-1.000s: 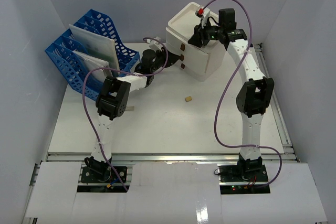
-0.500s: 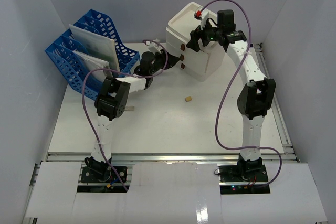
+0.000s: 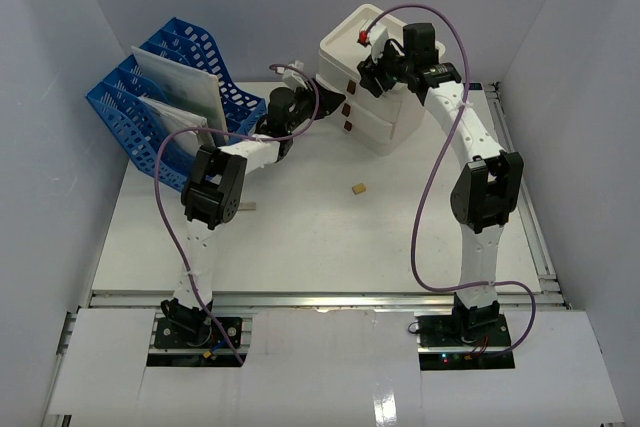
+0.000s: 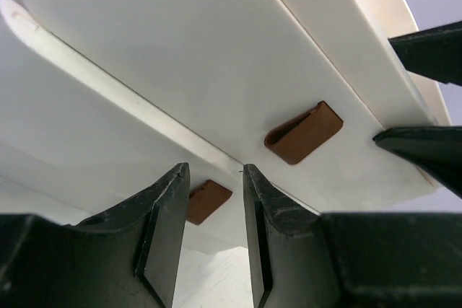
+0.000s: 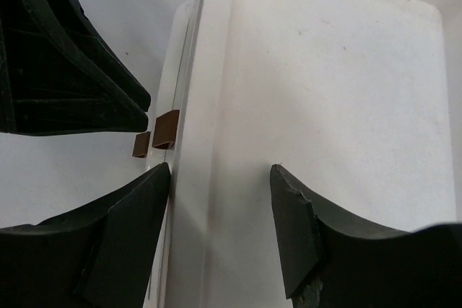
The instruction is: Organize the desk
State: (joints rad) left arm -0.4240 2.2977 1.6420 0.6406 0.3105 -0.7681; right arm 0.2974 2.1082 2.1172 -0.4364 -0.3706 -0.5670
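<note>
Left tool (image 4: 214,171) and right tool (image 5: 220,171) both gape apart; flat white desk (image 3: 320,237), metal rail (image 3: 320,298) along front.

I can read no words, numbers, labels or brand marks on anything in front of me, from above or from either of my wrists

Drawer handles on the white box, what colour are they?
Brown: the handles show best in the left wrist view.
</note>
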